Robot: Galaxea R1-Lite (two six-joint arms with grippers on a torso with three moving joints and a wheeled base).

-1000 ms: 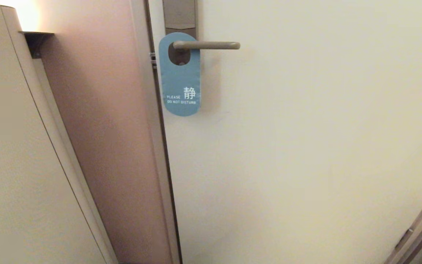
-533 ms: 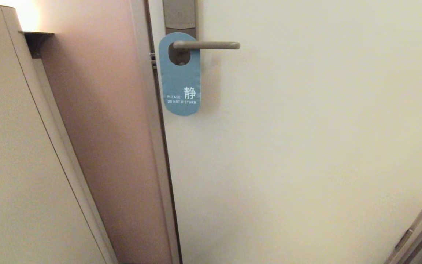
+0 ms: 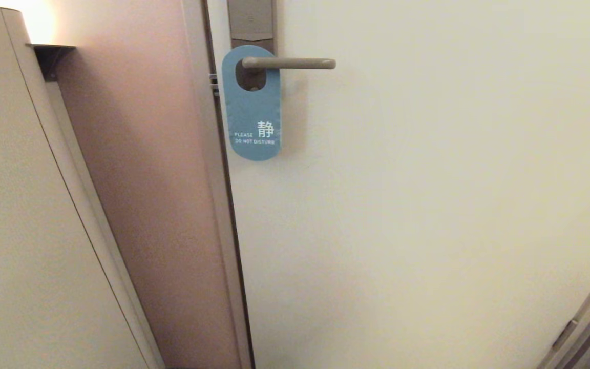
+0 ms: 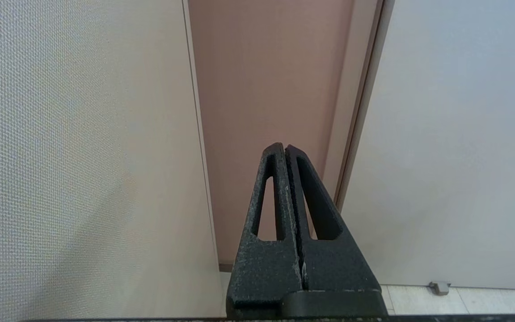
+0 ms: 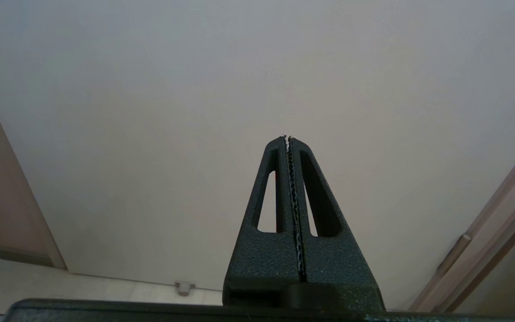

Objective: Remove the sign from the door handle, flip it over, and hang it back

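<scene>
The sign (image 3: 252, 110) hangs on the door handle (image 3: 295, 63) with its blue "PLEASE DO NOT DISTURB" side out, its oval hole over the lever close to the brown-grey backplate (image 3: 251, 20). Neither arm shows in the head view. My left gripper (image 4: 283, 147) is shut and empty, low down, facing the door frame. My right gripper (image 5: 288, 138) is shut and empty, low down, facing the pale door. Neither wrist view shows the sign or the handle.
The pale door (image 3: 428, 205) fills the right side. A pinkish door frame panel (image 3: 151, 179) and a beige wall panel (image 3: 13, 230) stand to the left. A small door stop (image 5: 184, 287) sits at the door's foot.
The sign's lower end has swung very slightly; nothing else has moved.
</scene>
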